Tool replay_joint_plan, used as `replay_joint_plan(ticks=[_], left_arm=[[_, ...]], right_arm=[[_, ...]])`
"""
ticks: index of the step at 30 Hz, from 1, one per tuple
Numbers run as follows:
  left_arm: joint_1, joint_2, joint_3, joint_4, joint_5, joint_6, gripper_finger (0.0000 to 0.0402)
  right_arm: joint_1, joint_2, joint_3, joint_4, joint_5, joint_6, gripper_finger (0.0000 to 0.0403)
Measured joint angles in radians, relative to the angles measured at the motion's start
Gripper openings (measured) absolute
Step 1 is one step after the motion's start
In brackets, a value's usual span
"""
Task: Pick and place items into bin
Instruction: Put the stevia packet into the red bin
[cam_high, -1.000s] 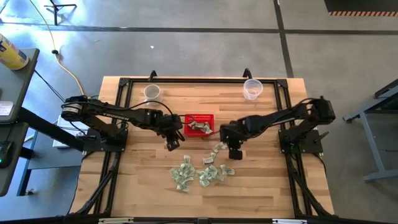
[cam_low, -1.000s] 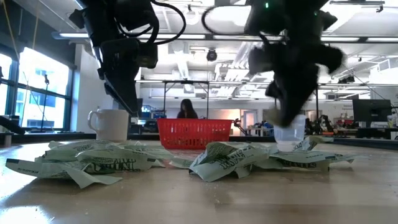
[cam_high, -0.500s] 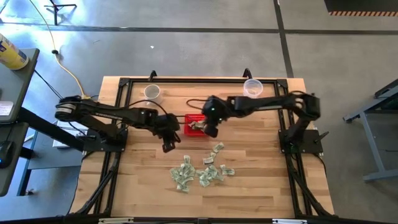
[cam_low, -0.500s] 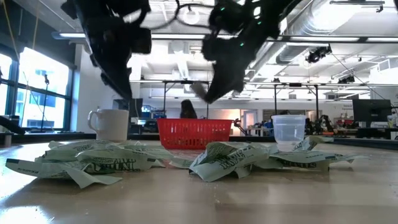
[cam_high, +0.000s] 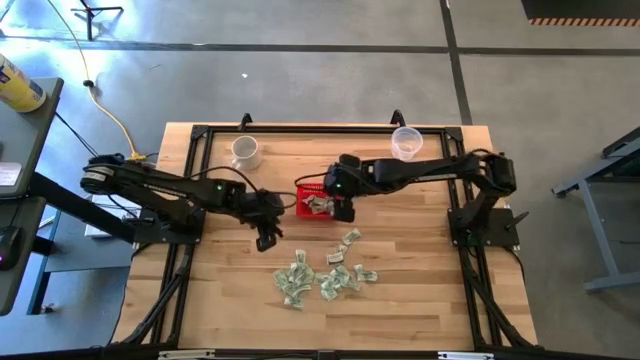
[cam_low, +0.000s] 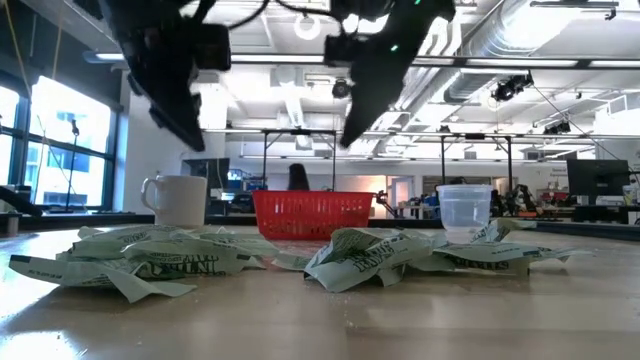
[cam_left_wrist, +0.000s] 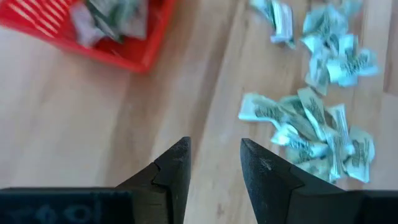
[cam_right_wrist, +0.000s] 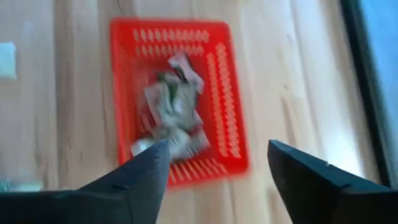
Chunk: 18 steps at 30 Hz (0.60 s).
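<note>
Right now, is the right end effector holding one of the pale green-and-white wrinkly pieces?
No, the right end effector is open and empty above the red mesh basket, where crumpled pieces lie.

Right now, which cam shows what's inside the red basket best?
Right wrist view: looks straight down into the red basket, wrappers piled inside. Left wrist catches one corner, high view shows it small, low view only its side wall.

Right gripper (cam_high: 341, 207) hangs mid-table, jaws spread wide; left gripper (cam_high: 266, 237) beside it, jaws seemingly part-open.
</note>
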<state>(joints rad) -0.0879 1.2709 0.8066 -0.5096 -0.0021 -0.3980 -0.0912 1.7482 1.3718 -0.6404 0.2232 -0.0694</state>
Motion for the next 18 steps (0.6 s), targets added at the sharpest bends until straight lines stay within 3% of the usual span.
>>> replay_joint_plan(ticks=[6, 8, 11, 14, 18], left_arm=[[-0.051, 0.089, -0.057, 0.186, 0.029, 0.099, 0.0175], [-0.051, 0.120, -0.051, 0.193, 0.082, 0.058, 0.0175], [-0.027, 0.189, -0.028, 0.187, 0.158, -0.230, 0.0175], [-0.044, 0.242, 0.002, 0.204, 0.170, -0.520, 0.0175], [-0.110, 0.307, 0.069, 0.192, 0.074, -0.799, 0.0175]], right_arm=[[0.049, -0.137, -0.082, -0.134, 0.024, 0.062, 0.0288], [0.075, -0.182, -0.120, -0.186, 0.049, 0.134, 0.0288], [0.118, -0.250, -0.179, -0.264, 0.112, 0.312, 0.0288], [0.165, -0.317, -0.245, -0.321, 0.187, 0.530, 0.0288], [0.216, -0.386, -0.338, -0.379, 0.269, 0.757, 0.0289]])
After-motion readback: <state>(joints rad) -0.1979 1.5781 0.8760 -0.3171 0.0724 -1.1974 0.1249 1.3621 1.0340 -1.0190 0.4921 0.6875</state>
